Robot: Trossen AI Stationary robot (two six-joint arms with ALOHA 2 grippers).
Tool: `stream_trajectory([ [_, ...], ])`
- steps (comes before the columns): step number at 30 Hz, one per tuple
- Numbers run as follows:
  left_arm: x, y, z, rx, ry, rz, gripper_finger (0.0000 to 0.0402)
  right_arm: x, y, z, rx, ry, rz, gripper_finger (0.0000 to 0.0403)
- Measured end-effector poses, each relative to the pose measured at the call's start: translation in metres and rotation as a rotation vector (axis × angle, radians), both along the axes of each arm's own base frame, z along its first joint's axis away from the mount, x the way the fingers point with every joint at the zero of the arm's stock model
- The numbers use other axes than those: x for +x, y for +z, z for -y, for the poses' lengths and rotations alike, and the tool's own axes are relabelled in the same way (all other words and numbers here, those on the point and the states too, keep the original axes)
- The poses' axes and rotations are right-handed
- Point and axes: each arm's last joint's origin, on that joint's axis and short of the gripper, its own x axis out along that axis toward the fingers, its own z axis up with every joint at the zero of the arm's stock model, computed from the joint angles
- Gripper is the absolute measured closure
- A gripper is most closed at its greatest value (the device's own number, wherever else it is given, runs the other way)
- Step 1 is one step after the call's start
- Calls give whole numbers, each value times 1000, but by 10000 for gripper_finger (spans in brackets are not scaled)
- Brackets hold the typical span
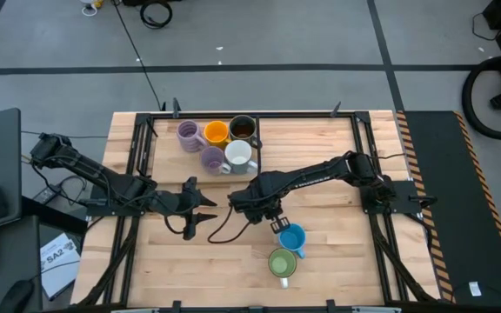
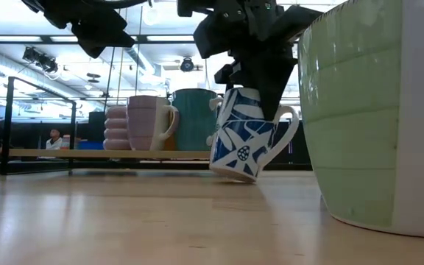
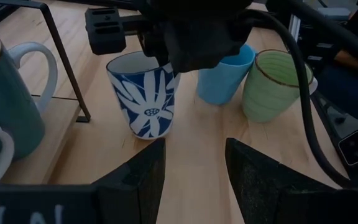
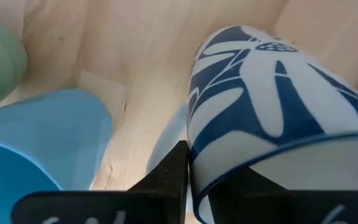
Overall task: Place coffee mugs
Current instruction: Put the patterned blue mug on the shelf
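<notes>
- The right gripper (image 2: 252, 77) is reaching down over the middle of the table (image 1: 337, 252), its fingers pinched on the rim of the blue-patterned mug (image 2: 245, 136), one finger inside the mouth and one outside; whether that pinch is loosening cannot be told.
- That mug is standing tilted in the low view, its base edge touching or just above the wood, its long axis leaning off upright, its handle pointing away from the cluster of mugs behind it.
- In the left wrist view the same mug (image 3: 145, 93) is sitting directly ahead of the left gripper (image 3: 194, 180), whose fingers are standing apart and holding nothing; the left arm is waiting just beside the right arm's wrist.
- So the right arm is the one at the mug, gripping from above; setting it down square seems to call for bringing the axis upright before letting go.
- The blue mug (image 1: 292, 236) and the green mug (image 1: 283, 263) are standing just beside each other on the near side of the gripper, close enough to be bumped by a sideways move.
- Toward the far edge, two purple mugs (image 1: 190, 135), an orange mug (image 1: 217, 132), a dark mug (image 1: 243, 128) and a white mug (image 1: 238, 155) are grouped tightly, well apart from the gripped mug.
- A black cable (image 1: 224, 228) is looping above the wood between the arms.
</notes>
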Motion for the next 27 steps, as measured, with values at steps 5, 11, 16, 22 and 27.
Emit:
stream_trajectory([
  [5, 0, 0, 0, 0, 0, 0, 228, 1, 0, 0, 0, 0, 7, 342],
  [11, 0, 0, 0, 0, 0, 0, 228, 1, 0, 0, 18, -2, 6, 340],
  [16, 0, 0, 0, 0, 0, 0, 228, 1, 0, -2, 71, -3, 3, 337],
  [22, 0, 0, 0, 0, 0, 0, 228, 3, 0, -3, 114, -4, 14, 306],
  [27, 0, 0, 0, 0, 0, 0, 228, 4, 0, -4, 121, -10, 33, 270],
])
